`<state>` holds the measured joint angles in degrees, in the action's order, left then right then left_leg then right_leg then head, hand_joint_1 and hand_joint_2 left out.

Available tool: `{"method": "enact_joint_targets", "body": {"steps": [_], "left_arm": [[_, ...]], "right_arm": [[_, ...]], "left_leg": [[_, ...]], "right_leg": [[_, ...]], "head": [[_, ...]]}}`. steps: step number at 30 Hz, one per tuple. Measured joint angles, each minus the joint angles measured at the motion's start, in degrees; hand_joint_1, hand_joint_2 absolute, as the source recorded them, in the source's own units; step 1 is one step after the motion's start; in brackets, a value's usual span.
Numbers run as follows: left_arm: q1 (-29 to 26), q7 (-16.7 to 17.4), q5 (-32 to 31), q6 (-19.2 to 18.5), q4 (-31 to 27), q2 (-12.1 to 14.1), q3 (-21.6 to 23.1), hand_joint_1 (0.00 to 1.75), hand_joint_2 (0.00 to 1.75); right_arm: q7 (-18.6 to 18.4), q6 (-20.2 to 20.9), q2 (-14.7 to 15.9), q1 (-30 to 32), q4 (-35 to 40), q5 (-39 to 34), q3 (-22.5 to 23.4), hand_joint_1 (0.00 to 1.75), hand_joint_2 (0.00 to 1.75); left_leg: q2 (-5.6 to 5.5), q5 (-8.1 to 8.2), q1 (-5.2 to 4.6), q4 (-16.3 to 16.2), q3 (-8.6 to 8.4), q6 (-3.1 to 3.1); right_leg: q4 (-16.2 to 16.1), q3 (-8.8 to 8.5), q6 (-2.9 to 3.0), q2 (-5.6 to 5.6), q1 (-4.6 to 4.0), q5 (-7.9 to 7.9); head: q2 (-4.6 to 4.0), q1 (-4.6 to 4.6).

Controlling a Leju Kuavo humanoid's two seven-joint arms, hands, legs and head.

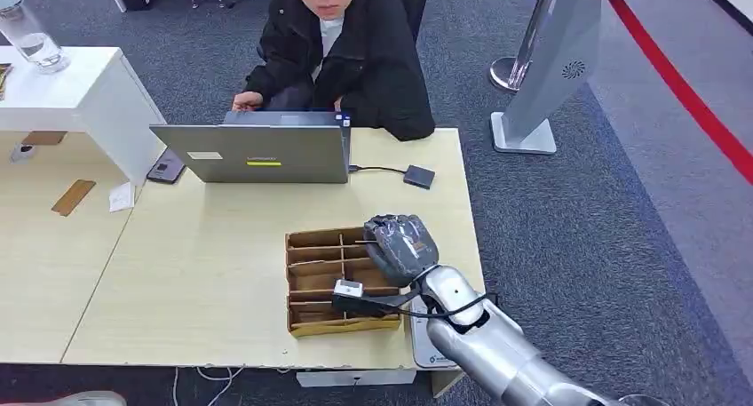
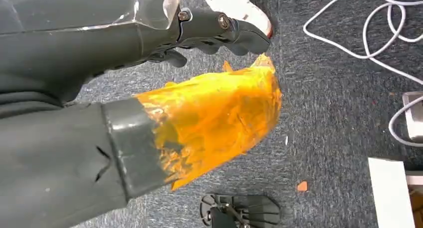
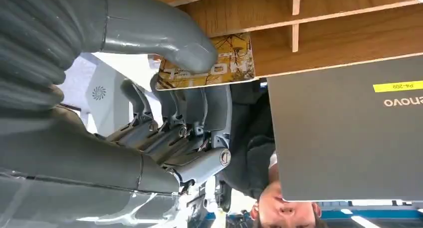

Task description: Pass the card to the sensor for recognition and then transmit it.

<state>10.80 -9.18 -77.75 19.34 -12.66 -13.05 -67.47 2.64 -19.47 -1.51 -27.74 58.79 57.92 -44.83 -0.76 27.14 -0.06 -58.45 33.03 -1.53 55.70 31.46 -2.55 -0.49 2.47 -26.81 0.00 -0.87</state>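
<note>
My right hand [image 1: 400, 246] hovers over the right side of a brown cardboard box with dividers [image 1: 313, 273] on the table. In the right wrist view a card with a yellow-brown picture [image 3: 229, 63] is pinched between the thumb [image 3: 189, 53] and the fingers of that hand [image 3: 169, 133], close above the box's slots [image 3: 319, 33]. A small dark square sensor [image 1: 419, 176] lies on the table beyond the box, wired to the grey laptop [image 1: 266, 153]. My left hand [image 2: 214, 113] hangs over the carpet, its thumb wrapped in orange tape, its fingers apart, holding nothing.
A person in a black jacket [image 1: 355, 51] sits behind the laptop. A white shelf [image 1: 80, 95] with a water bottle [image 1: 31, 37] stands at the left. A white device [image 1: 426, 344] lies under my right forearm near the table's front edge. Cables [image 2: 369, 33] lie on the floor.
</note>
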Motion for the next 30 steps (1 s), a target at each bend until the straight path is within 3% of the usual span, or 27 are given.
{"method": "enact_joint_targets", "body": {"steps": [4, 7, 11, 21, 30], "left_arm": [[0.00, 0.00, 0.00, 0.00, 0.00, -0.04, 0.28, 0.00, 0.00], [0.00, 0.00, 0.00, 0.00, 0.00, -0.07, 0.31, 0.00, 0.00], [0.00, 0.00, 0.04, -0.02, 0.00, -0.07, 0.33, 0.00, 0.00], [-0.09, 0.00, 0.96, 0.00, 0.00, -0.04, 0.90, 0.00, 0.00], [-1.40, 0.57, 1.27, -0.09, 0.00, -0.37, 1.84, 0.00, 0.00]], "right_arm": [[0.00, 0.00, -0.09, -0.11, -0.22, 0.02, 0.02, 1.55, 1.75], [0.00, 0.04, -0.13, -0.18, -0.28, 0.15, 0.02, 1.55, 1.75], [-0.02, 0.09, -0.13, -0.25, -0.50, 0.42, 0.02, 1.75, 1.75], [0.17, -2.12, -0.13, -0.17, 0.40, 1.38, 0.31, 1.75, 1.75], [0.35, -5.40, 1.44, 0.32, 10.72, 3.06, 1.84, 1.75, 1.75]], "left_leg": [[0.00, 0.00, 0.00, 0.00, 0.00, 0.00], [0.00, 0.00, 0.00, 0.00, 0.00, 0.00], [0.00, 0.00, 0.00, 0.00, -0.01, 0.00], [0.02, 0.00, 0.00, 0.00, -0.01, 0.00], [0.02, 0.00, 0.00, 0.00, 0.00, 0.00]], "right_leg": [[0.00, 0.00, 0.00, 0.00, 0.00, 0.00], [0.00, 0.00, 0.00, 0.00, 0.00, 0.00], [0.00, 0.00, 0.00, 0.00, 0.00, 0.00], [0.00, 0.01, 0.00, 0.01, 0.00, 0.00], [0.00, 0.04, 0.00, 0.02, 0.00, 0.00]], "head": [[0.00, 0.00], [0.00, 0.00], [0.00, 0.00], [0.00, 0.00], [0.00, 0.00]]}}
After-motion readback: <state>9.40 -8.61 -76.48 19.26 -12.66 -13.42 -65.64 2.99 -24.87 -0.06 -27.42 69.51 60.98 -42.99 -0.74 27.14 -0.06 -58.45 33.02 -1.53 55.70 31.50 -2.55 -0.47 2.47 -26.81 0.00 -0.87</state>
